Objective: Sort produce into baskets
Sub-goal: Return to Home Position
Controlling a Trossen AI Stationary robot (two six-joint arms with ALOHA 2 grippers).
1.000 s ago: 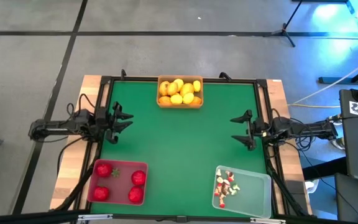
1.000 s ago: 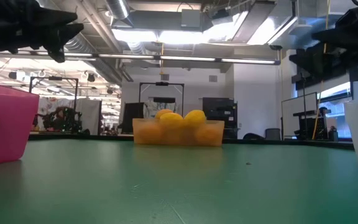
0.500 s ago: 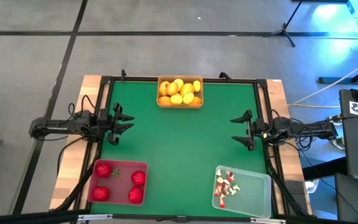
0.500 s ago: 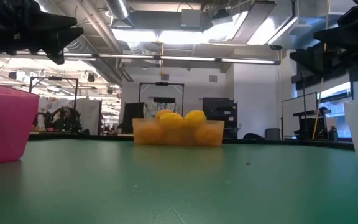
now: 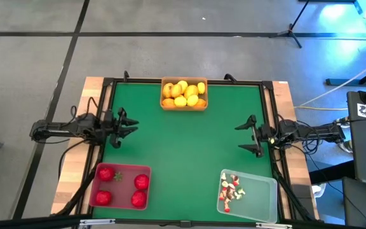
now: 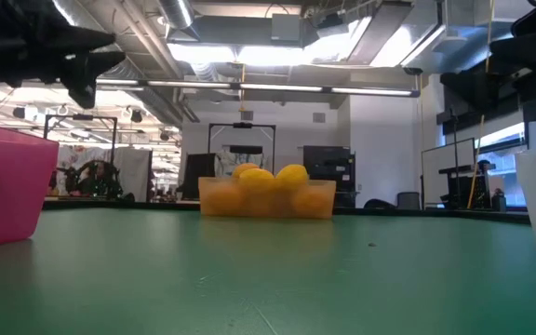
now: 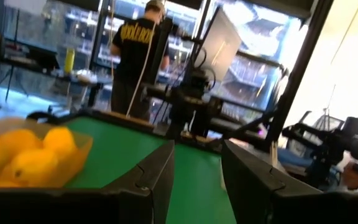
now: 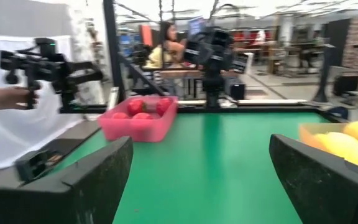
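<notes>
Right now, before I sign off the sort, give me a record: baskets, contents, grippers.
orange basket: top middle of the high view; yellow fruits
red basket: bottom left; red fruits, green leaf
clear basket: bottom right; whitish-and-red bits
left gripper: left edge, open, empty
right gripper: right edge, open, empty

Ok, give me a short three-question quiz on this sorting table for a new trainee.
1. How many red fruits lie in the red basket?
2. Which basket holds the yellow fruits? A the red one, B the orange basket, C the clear one.
3. True or false: the left gripper and the right gripper are both shut.
Key: 1 four; 2 B; 3 false, both are open and empty.
</notes>
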